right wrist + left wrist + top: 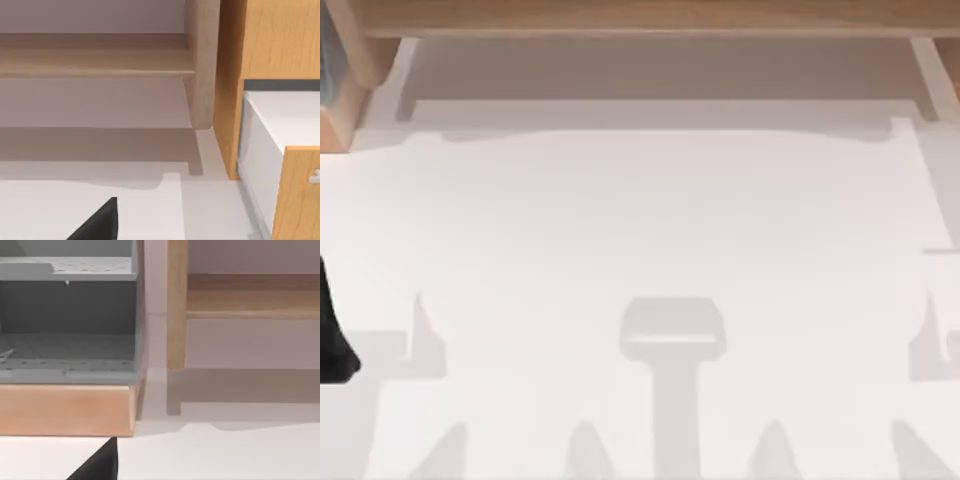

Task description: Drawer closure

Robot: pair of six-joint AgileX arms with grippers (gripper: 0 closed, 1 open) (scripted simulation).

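Wood frames the scene: a light wooden shelf (640,18) is seen along the far edge of the white table (640,230) in the top view, w/ a wooden post (350,70) at far left.

In the right wrist view, a wooden cabinet (270,50) is seen w/ its drawer (280,165) pulled out toward the camera. White inner side and floor of the drawer are exposed; its wooden front (297,195) stands clear of the cabinet face, and a small pale handle (315,176) is just visible at the pic's edge. A dark part of the right gripper (97,222) is seen low in that view, well apart from the drawer, over bare table. Whether its fingers are spread or pressed together cannot be told.

In the left wrist view, a grey perforated rack (67,315) w/ two tiers is seen above a wooden base (65,410), beside a wooden upright (176,305). A dark part of the left gripper (97,465) is seen just in front of that base; its finger state cannot be told either.

In the top view, a dark piece of the left arm (332,335) is seen at the table's left edge.
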